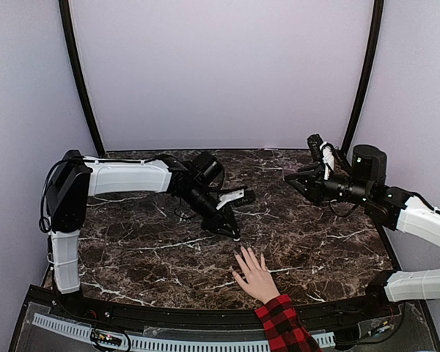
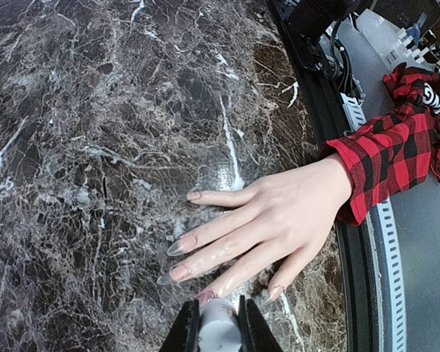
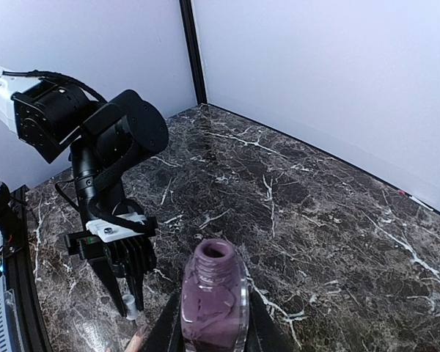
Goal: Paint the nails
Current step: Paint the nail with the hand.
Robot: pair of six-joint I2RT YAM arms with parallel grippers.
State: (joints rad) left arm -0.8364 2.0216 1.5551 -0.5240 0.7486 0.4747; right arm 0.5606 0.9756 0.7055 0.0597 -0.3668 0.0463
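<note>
Two arms out over dark marble table [image 1: 132,249]. At near edge, right of centre: hand [image 1: 255,277] flat, palm down, fingers spread and pointing away from arm bases, red-and-black plaid sleeve [image 1: 282,323] at wrist. Nails [image 2: 177,247] long and pale in left wrist view; one beside cap tip looks pinkish. Left gripper [image 1: 231,231] low over table just beyond fingertips, tilted down toward hand. Jaws clamped on small white cap [image 2: 218,330], seen between dark fingers [image 2: 187,330] at bottom of left wrist view. Brush too small to make out. Cap end right against one fingertip in that view; actual contact with nail, cannot tell. In right wrist view, cap shows as short white stub under left gripper's black jaw block, close above marble. Right gripper [image 1: 297,180] raised at right side of table, well apart from hand, pointing left toward table centre. Jaws shut tight on purple bottle [image 3: 214,293]. Bottle upright, neck open, purple fill visible through glass body. Pale walls [image 1: 220,73] behind, black posts [image 1: 77,73] at back corners.
</note>
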